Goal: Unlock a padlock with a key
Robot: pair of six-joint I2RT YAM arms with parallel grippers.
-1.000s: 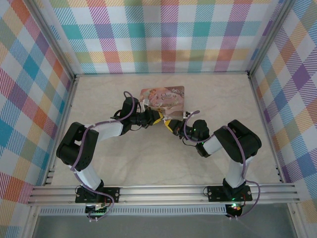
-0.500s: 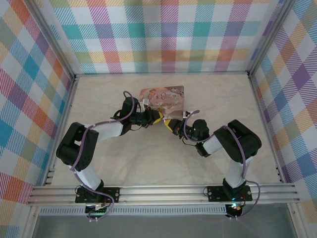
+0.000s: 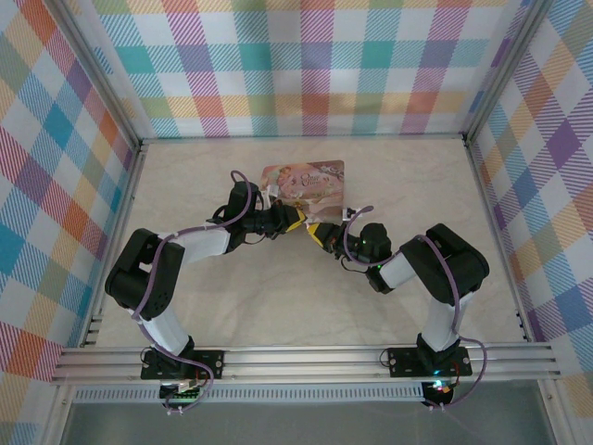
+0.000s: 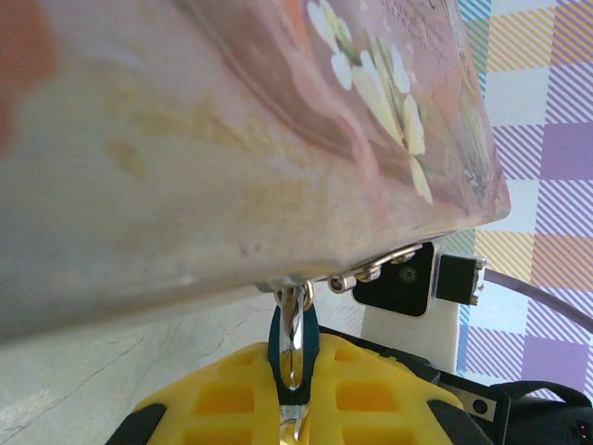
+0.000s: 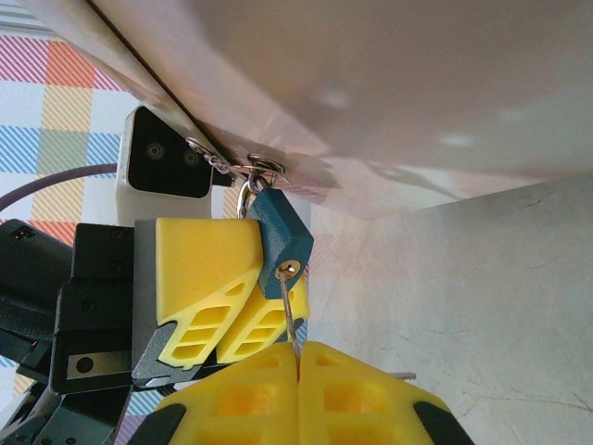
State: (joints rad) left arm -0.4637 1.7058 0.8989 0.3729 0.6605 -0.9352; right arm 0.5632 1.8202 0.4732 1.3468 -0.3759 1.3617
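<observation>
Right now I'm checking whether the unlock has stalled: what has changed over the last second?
Nothing visibly changed. The left claw stays shut on the tiny blue-grey metal padlock, which hangs from the pink illustrated rectangular tin. The right claw stays shut on the thin silvery metal key, whose tip sits in the padlock's keyhole. The tin has not shifted either.

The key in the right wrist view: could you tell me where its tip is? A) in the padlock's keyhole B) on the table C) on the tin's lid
A: the key reaches from the shut right gripper up into the keyhole of the padlock.
</observation>
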